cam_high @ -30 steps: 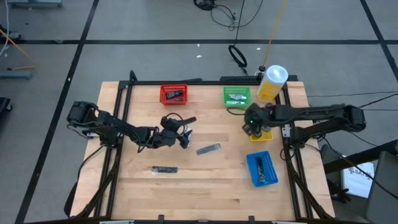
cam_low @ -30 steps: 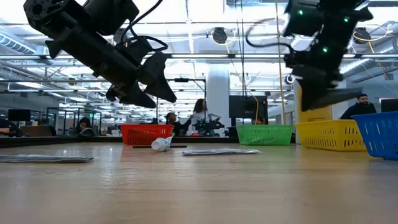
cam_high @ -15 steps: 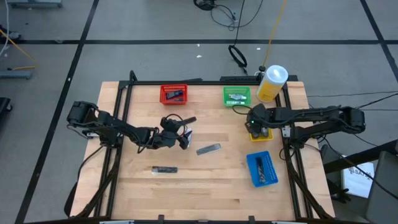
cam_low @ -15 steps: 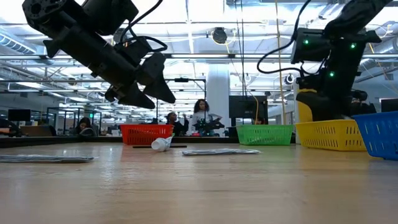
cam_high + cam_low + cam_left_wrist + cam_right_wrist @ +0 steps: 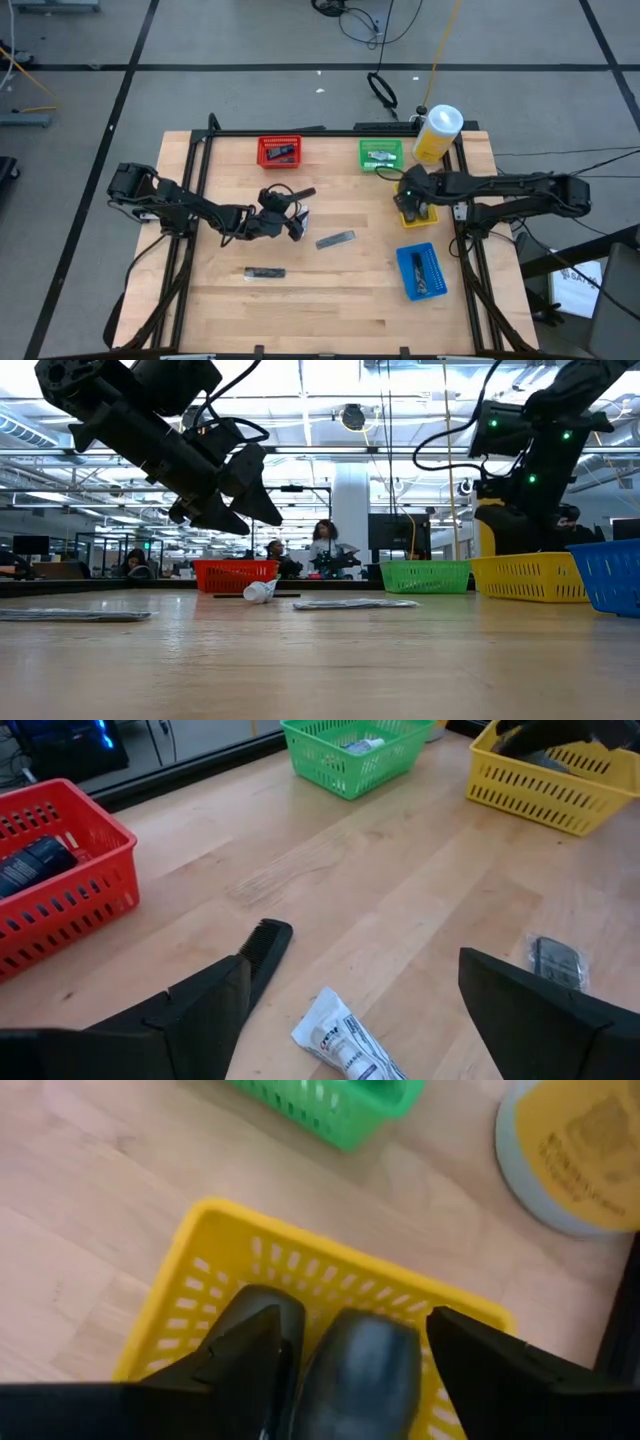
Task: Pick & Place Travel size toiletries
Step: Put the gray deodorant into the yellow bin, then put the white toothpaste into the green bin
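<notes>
Over the last second the right gripper [image 5: 418, 208] has moved lower over the yellow slotted plastic bin [image 5: 420, 214], while the left arm has not shifted at all. In the right wrist view the right gripper's fingers stand apart over the bin's interior, and two dark, rounded toiletry pieces [image 5: 330, 1350] lie in the bin between them, apparently resting on its floor and not clamped. I judge this to be the release end of a placement: the item is in the yellow bin and the arm next needs to lift straight up, clear of the bin wall, before travelling to another piece.

The left gripper [image 5: 297, 224] hovers above the wooden surface [image 5: 340, 290] near its middle, fingers wide apart and holding nothing. Just below it in the left wrist view lie a small white crumpled tube [image 5: 345, 1040] and a black comb-like strip [image 5: 268, 945]. A silvery flat sachet [image 5: 335, 239] lies just beside the gripper, and a dark grey flat sachet [image 5: 265, 272] rests nearer the front edge, well apart from the bins.

The red slotted bin [image 5: 279, 152] holds a dark item, the green slotted bin [image 5: 381, 154] a pale one, and the blue slotted bin [image 5: 421, 271] several. The large yellow bottle with a white cap [image 5: 437, 133] stands at the far right corner. The left arm's likely next move is a descent onto the white tube, which calls for closing across its narrow width.
</notes>
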